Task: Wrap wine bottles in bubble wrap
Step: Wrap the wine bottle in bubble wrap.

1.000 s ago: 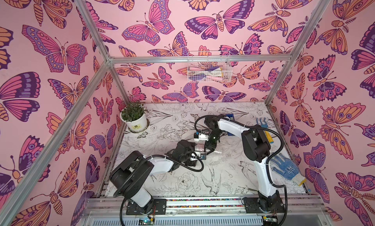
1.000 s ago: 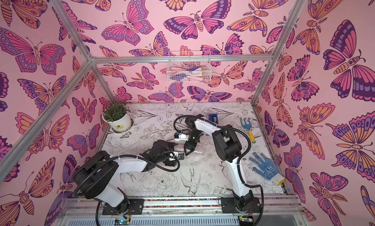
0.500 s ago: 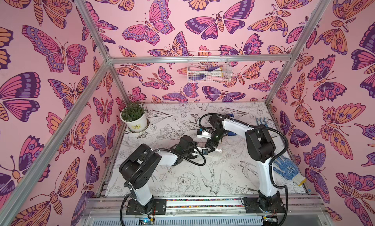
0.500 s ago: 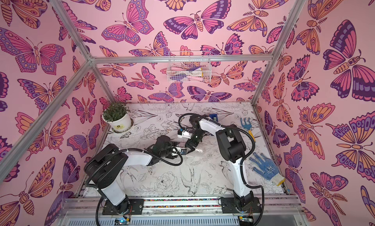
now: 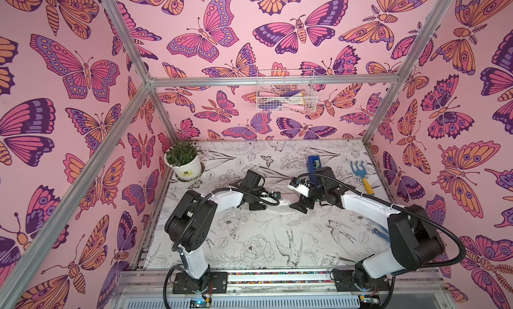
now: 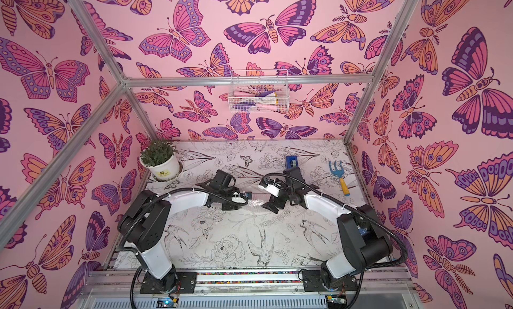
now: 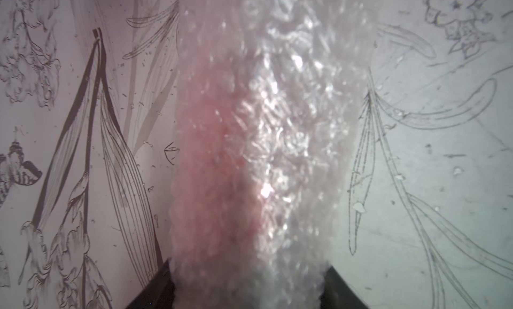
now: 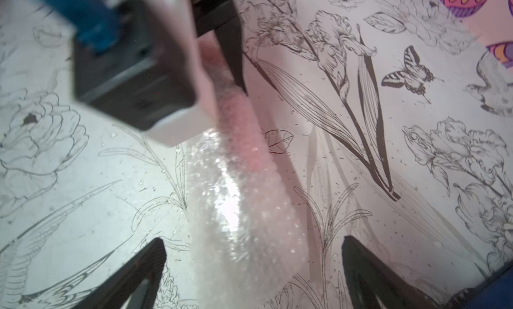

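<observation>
At mid-frame in a top view, my left gripper [image 5: 257,206] clamps the wrapped bottle [image 7: 213,160]. My right gripper [image 5: 299,207], wide open and empty, straddles the bubble wrap [image 5: 281,203]. Close it gently.

The bubble wrap [image 5: 281,203], rolled around the wine bottle [image 7: 206,169], lies on the table [image 5: 249,238]. Behind it leftward stands the potted plant [image 5: 183,160]; behind it rightward, the tape dispenser [image 5: 313,166], then the hand rake [image 5: 361,174].

You look into a booth: pink butterfly-print walls [image 5: 83,71], aluminium frame bars [image 5: 208,80], a tabletop [image 5: 249,232] printed with line-drawn flowers and birds. A white wire basket [image 5: 261,99] hangs on the back wall. Light is soft and even.
</observation>
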